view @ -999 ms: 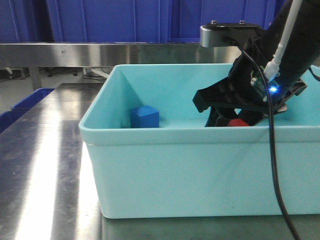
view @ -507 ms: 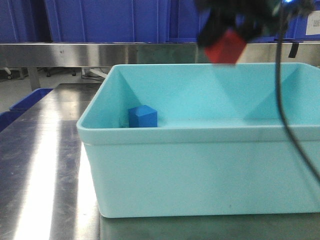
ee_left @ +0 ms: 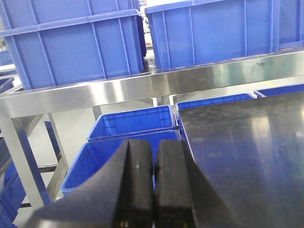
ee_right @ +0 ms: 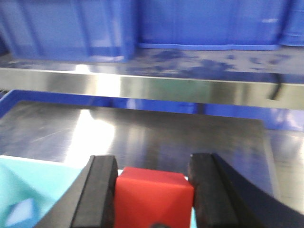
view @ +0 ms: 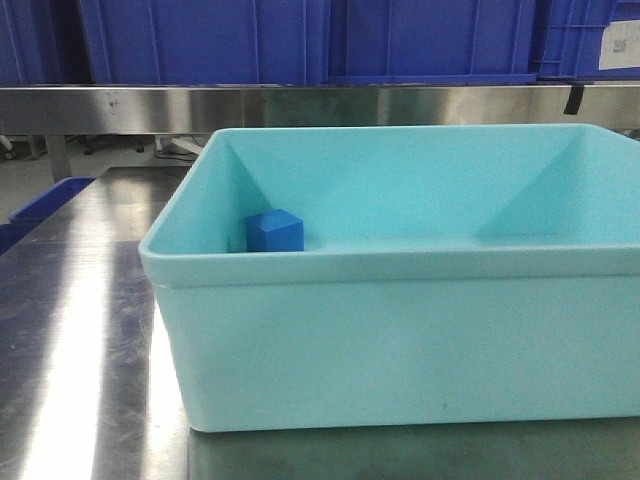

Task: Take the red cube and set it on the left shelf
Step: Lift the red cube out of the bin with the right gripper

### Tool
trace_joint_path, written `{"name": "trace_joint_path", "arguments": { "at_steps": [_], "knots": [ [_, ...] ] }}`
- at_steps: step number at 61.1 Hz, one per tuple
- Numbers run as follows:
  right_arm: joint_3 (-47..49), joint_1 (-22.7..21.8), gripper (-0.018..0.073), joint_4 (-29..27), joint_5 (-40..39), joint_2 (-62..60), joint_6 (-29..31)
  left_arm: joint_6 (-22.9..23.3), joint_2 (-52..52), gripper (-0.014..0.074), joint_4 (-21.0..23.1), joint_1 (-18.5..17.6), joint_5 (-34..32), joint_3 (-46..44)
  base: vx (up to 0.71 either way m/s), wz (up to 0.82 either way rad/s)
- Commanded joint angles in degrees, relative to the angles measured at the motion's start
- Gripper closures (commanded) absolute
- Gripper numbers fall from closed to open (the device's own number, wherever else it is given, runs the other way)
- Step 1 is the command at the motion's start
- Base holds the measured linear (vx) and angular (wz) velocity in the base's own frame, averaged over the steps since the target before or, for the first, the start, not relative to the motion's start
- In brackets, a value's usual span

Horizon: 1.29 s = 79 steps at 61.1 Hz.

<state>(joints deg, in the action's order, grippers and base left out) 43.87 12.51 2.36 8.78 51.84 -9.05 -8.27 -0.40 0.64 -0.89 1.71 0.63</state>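
The red cube (ee_right: 153,197) shows only in the right wrist view, clamped between the black fingers (ee_right: 100,190) of my right gripper (ee_right: 153,183), held above the far rim of the teal bin and facing the steel shelf (ee_right: 152,88). The front view shows neither the cube nor any gripper. My left gripper (ee_left: 153,178) is shut with nothing in it, off the table's left side above blue crates. The steel shelf also runs across the front view (view: 300,105).
A teal bin (view: 400,340) fills the front view on a steel table (view: 80,330); a blue cube (view: 274,232) sits in its far left corner. Blue crates (view: 300,40) stand on the shelf. More blue crates (ee_left: 128,126) sit on the floor left of the table.
My right gripper rose out of the teal bin with the red cube and left the top of the front view. The bin shifted slightly left.
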Motion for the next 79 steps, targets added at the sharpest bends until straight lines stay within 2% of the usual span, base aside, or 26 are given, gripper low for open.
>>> {"name": "trace_joint_path", "arguments": {
  "at_steps": [1,13,25,79],
  "knots": [
    [-2.6,-2.6,0.0509,0.7,-7.6,-5.0,0.6,0.0,0.4,0.0491,0.3,-0.3,-5.2,1.3,0.0,0.0],
    [-12.3,-7.1,0.051,0.7,-12.0,-15.7,0.6,0.0,0.4,0.0491,0.3,-0.3,-5.2,1.3,0.0,0.0],
    [-17.8,-10.5,0.051,0.7,-12.2,-22.7,0.6,0.0,0.4,0.0491,0.3,-0.3,-5.2,1.3,0.0,0.0],
    [-18.6,-10.6,0.051,0.7,-12.5,-23.6,0.6,0.0,0.4,0.0491,0.3,-0.3,-5.2,1.3,0.0,0.0]
  ]
}}
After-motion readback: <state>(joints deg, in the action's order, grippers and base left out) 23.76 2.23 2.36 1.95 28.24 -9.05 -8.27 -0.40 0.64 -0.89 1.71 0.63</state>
